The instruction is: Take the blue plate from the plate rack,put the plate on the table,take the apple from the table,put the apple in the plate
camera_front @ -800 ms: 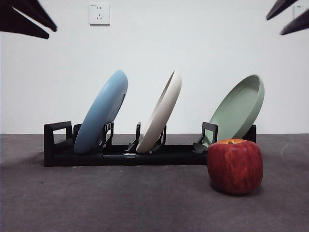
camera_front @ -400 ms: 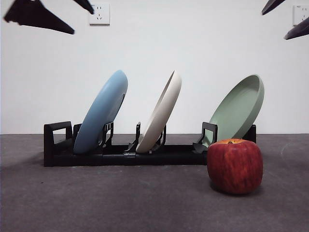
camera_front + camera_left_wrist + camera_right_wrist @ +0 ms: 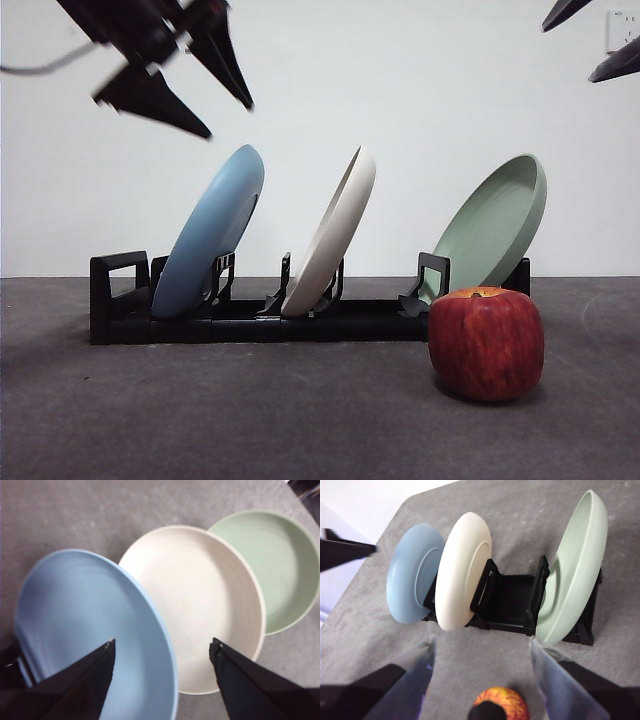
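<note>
The blue plate [image 3: 208, 235] stands tilted in the left end of the black plate rack [image 3: 300, 318]; it also shows in the left wrist view [image 3: 85, 625] and the right wrist view [image 3: 412, 580]. My left gripper [image 3: 225, 115] is open, just above the blue plate's upper rim, its jaws spread on either side of that rim [image 3: 161, 647] without touching. The dark red apple [image 3: 487, 343] sits on the grey table [image 3: 250, 420] in front of the rack's right end, and shows between the right jaws [image 3: 502, 705]. My right gripper [image 3: 480, 645] is open and empty, up at the top right.
A cream-white plate [image 3: 333, 232] stands in the rack's middle slot and a sage-green plate [image 3: 495, 225] leans at its right end. A white wall stands behind the rack.
My left gripper has come down and to the right from the top left corner, and now hangs over the blue plate's rim. The plates, apple and right gripper have not moved.
</note>
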Available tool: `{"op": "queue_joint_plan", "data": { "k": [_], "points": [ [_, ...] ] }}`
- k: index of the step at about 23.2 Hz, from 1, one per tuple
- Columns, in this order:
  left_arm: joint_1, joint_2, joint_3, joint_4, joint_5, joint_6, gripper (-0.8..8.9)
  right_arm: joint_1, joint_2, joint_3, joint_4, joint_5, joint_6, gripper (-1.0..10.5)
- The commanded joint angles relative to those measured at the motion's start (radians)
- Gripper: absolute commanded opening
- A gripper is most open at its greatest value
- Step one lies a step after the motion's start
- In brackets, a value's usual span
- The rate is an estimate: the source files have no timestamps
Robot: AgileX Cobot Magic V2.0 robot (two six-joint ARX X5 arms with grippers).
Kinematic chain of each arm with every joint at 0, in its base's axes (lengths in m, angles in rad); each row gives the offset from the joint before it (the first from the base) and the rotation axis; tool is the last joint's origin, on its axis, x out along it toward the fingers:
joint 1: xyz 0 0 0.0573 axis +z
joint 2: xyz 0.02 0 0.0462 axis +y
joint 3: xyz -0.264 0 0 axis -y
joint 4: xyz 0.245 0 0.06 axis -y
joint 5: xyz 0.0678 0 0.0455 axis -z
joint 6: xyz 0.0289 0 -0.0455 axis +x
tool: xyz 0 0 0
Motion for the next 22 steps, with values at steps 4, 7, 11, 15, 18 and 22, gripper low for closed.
{"op": "queue_joint_plan", "data": {
  "k": [4,7,11,15,18,22],
  "points": [
    [-0.038,0.096,-0.001,0.019,-0.078,0.018,3.18,0.001,0.002,0.002,0.0,0.003,-0.012,3.2],
    [-0.051,0.112,-0.001,0.054,-0.113,0.017,3.07,0.001,0.002,0.002,0.0,0.003,-0.012,3.2],
    [-0.062,0.111,0.005,0.082,-0.096,0.018,-0.06,0.001,0.002,0.002,0.0,0.004,-0.012,3.2],
    [-0.069,0.092,0.006,0.082,-0.096,0.018,-0.08,0.001,0.002,0.002,0.001,0.006,-0.012,3.2],
    [-0.069,0.041,0.039,0.07,-0.095,0.018,-0.08,0.001,0.002,0.002,0.001,0.014,-0.016,3.2],
    [-0.081,-0.044,0.178,-0.047,-0.053,0.049,-0.08,0.002,0.002,0.002,0.001,0.055,-0.016,3.2]
  ]
}}
